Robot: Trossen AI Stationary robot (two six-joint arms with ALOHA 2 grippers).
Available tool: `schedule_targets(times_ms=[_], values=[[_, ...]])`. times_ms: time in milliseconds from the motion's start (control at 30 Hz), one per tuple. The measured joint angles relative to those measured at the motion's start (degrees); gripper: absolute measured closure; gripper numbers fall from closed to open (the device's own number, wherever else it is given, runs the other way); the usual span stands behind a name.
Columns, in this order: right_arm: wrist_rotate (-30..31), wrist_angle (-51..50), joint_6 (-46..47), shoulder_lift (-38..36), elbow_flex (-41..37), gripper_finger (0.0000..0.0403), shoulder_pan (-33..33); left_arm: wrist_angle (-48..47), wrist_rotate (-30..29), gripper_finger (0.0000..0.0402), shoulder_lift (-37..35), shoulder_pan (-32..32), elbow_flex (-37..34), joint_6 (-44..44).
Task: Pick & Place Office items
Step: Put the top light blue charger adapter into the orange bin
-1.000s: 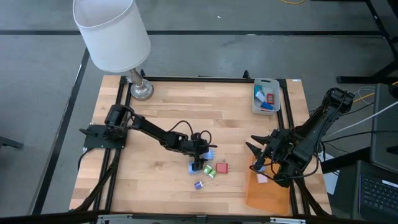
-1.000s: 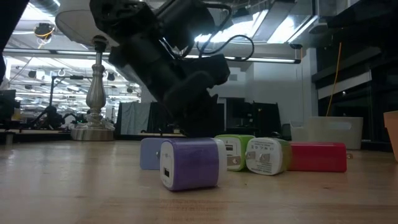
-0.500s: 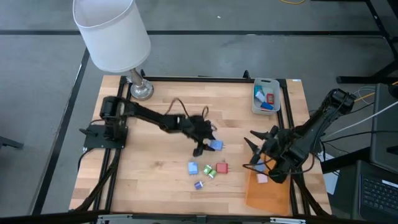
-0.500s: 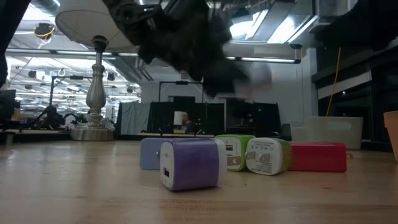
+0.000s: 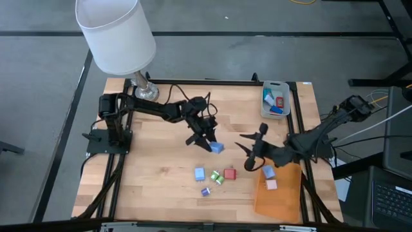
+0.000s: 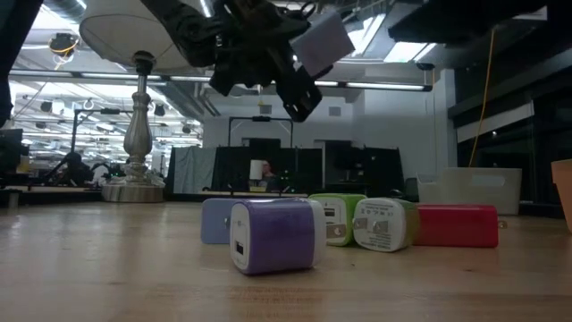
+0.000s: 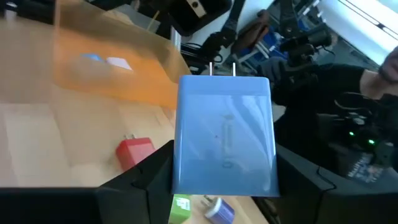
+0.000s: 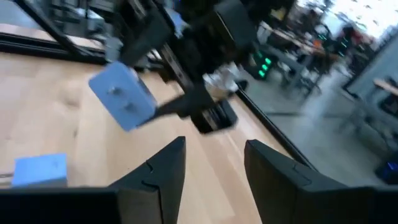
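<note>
My left gripper (image 5: 207, 142) hangs over the middle of the table, shut on a blue charger-like block (image 5: 217, 148) with two metal prongs (image 7: 222, 67). In the low view the block (image 6: 320, 40) sits high above the table. My right gripper (image 5: 248, 154) is open, just right of that block and left of the orange sheet (image 5: 278, 193). A light blue (image 5: 199, 174), two green (image 5: 217, 178), a red (image 5: 230, 174) and a purple block (image 5: 205, 191) lie on the table. A light blue (image 5: 268, 172) and a pink block (image 5: 271, 185) lie on the sheet. My left gripper pinches the blue block between its two fingers (image 7: 152, 177), one on each narrow side (image 7: 181, 162). The flat face shows toward the wrist camera and the prongs point away from the wrist. The block is lifted clear of the table.
A grey tray (image 5: 264, 106) at the far right edge holds blue and red pieces. A lamp with a white shade (image 5: 116, 32) stands on its metal base (image 5: 146, 93) at the far left corner. Bare wood lies left of the block cluster.
My left gripper has risen from the block cluster with the blue block, lifted clear. My right gripper has moved from over the orange sheet toward the table's left, closer to the held block.
</note>
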Motion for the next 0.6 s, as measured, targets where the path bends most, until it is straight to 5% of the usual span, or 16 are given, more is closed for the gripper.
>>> schedule_targets(times_ms=[233,600], values=[[-14.10,2.48,-1.97,0.50,0.02,0.0239,-5.59,3.47,0.89,0.0201,-0.01,0.48,0.00,-0.92],[-22.30,8.77,-5.57,1.99,0.02,0.0239,-6.56,4.65,2.10,0.0201,-0.02,3.49,0.00,-2.06]])
